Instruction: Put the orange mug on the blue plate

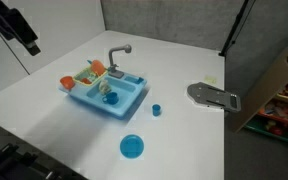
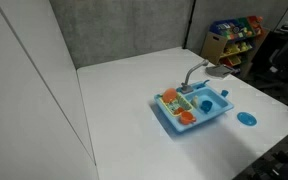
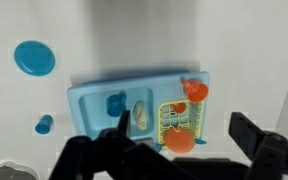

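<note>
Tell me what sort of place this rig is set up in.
Probably a lab or office workspace, not a real kitchen: the light-blue sink on the white table is only a toy, grey partition panels close off the back, and a shelf of colourful bins stands beyond the table.

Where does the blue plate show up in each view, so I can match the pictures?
Exterior view: the blue plate lies low in the centre, nearer the camera than the toy sink.
Exterior view: the blue plate lies near the right edge, right of the toy sink.
Wrist view: the blue plate sits upper left, above the toy sink's left end.
Shared landmark: the light-blue toy sink.
</note>
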Tool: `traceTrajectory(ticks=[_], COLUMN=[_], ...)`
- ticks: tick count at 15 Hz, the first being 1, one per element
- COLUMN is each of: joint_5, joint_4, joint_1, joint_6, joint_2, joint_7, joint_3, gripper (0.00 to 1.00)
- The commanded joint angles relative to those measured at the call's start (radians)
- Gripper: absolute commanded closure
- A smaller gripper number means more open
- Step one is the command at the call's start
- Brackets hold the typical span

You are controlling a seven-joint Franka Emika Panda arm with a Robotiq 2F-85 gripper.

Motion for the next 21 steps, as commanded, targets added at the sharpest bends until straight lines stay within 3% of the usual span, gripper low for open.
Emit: traceTrajectory(ticks=[1, 8, 15, 21], joint_5=[0.004, -0.002, -0.03, -0.115], joint_4=[0.002, 0.029, 0.134, 0.257], joint_1=[-0.006, -0.006, -0.022, -0.047], joint_6=[-0.004, -0.003, 0.007, 0.054], joint_2=[0.0, 0.042, 0.174, 0.345], joint_7=[-0.003, 0.011, 0.058, 0.196], joint_3=[0.006, 0.019, 0.052, 0.103], gripper=[0.0, 0.0, 0.0, 0.0])
